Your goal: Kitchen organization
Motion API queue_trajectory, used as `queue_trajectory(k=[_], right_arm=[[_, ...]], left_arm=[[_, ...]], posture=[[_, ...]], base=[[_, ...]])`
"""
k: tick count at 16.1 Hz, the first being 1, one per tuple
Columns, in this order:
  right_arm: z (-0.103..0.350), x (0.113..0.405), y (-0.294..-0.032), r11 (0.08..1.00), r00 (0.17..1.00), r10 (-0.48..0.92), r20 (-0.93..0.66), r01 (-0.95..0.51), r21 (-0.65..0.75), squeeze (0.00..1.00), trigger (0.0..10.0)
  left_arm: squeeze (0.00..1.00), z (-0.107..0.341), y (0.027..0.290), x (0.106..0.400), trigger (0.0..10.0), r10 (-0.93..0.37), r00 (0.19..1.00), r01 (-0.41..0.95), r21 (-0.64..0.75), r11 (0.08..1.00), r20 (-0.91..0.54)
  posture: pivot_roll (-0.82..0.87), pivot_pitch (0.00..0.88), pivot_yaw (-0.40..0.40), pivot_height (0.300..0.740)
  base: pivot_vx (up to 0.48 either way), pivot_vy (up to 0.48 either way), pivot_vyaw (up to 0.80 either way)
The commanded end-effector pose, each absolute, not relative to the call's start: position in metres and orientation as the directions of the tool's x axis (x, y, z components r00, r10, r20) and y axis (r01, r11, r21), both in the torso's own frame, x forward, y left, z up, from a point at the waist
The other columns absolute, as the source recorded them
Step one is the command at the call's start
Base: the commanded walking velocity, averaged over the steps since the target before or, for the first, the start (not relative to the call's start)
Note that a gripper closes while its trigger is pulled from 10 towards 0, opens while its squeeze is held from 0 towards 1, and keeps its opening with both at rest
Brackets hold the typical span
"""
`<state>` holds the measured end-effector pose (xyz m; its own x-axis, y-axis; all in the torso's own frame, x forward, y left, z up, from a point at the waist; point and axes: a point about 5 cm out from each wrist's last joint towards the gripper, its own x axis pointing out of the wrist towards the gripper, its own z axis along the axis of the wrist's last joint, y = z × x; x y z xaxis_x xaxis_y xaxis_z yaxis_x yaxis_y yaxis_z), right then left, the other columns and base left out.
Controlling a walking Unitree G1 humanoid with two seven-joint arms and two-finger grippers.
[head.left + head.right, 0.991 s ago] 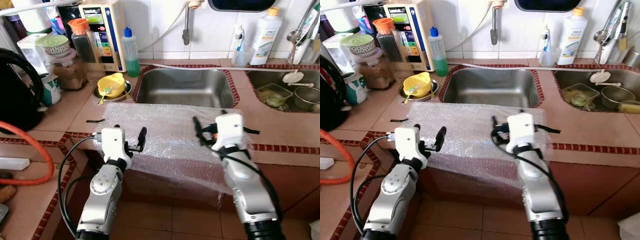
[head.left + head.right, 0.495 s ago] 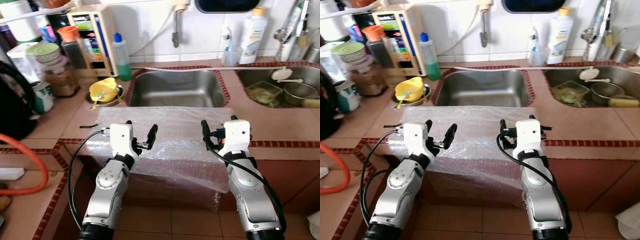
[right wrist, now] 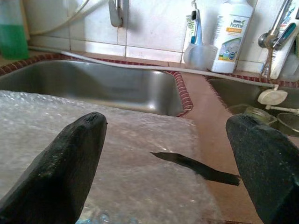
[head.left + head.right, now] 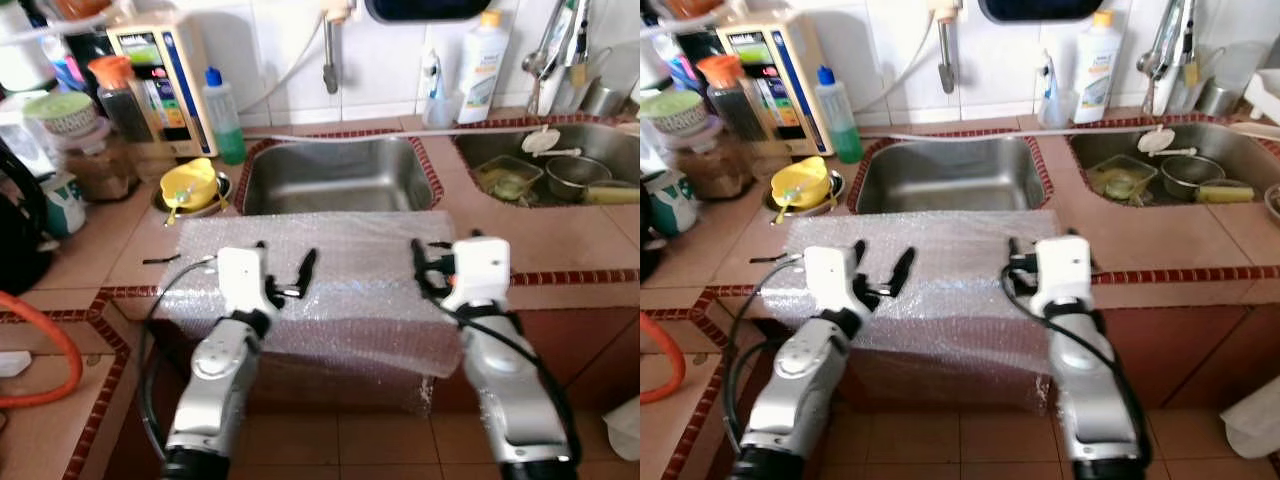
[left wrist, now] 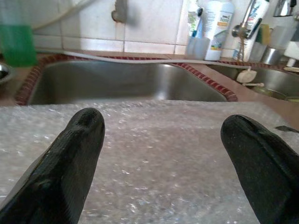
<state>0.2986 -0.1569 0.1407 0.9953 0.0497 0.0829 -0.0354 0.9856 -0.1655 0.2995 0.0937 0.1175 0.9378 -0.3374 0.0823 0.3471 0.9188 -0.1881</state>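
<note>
Bubble wrap sheet (image 4: pixel 340 260) spread on tiled worktop (image 4: pixel 560 245) before sink (image 4: pixel 335 175), front edge draped over the lip, likely for easy gripping. Left gripper (image 4: pixel 283 272) and right gripper (image 4: pixel 432 262) poised above its corners, jaws wide, holding nothing.

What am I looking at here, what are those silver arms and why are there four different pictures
A humanoid robot stands at a tiled kitchen counter. Two pictures come from cameras in its head, looking down; the silver arms are its own. Each ends in a gripper of two black fingers: the left gripper and the right gripper, both open and holding nothing. The other two pictures come from wrist cameras looking out between those fingers. Both grippers hover over a sheet of bubble wrap that drapes over the counter's front edge. Behind it is an empty steel sink, a yellow bowl and a green dish soap bottle.
</note>
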Motion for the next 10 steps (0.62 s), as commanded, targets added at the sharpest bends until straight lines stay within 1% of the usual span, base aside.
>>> queue_trajectory(k=[1,3,10], right_arm=[[0.1460,0.2985,-0.1510,0.986,0.992,0.074,0.098,-0.058,-0.159,0.00,10.0],[0.1463,0.2987,-0.1505,0.985,0.992,0.077,0.096,-0.061,-0.160,0.00,10.0],[0.1454,0.2994,-0.1472,0.984,0.991,0.092,0.092,-0.076,-0.163,0.00,10.0]], left_arm=[[0.00,0.1194,0.0976,0.2993,10.0,-0.336,0.938,0.347,-0.175,0.921,0.091],[0.00,0.1191,0.0964,0.2978,10.0,-0.342,0.935,0.354,-0.182,0.917,0.094],[0.00,0.1184,0.0977,0.2959,10.0,-0.347,0.933,0.359,-0.180,0.916,0.094]], posture=[[-0.32,0.009,0.108,0.740],[-0.32,0.010,0.108,0.740],[-0.31,0.014,0.109,0.740]], base=[[0.000,0.000,0.00],[0.000,0.000,0.00],[0.268,0.000,0.00]])
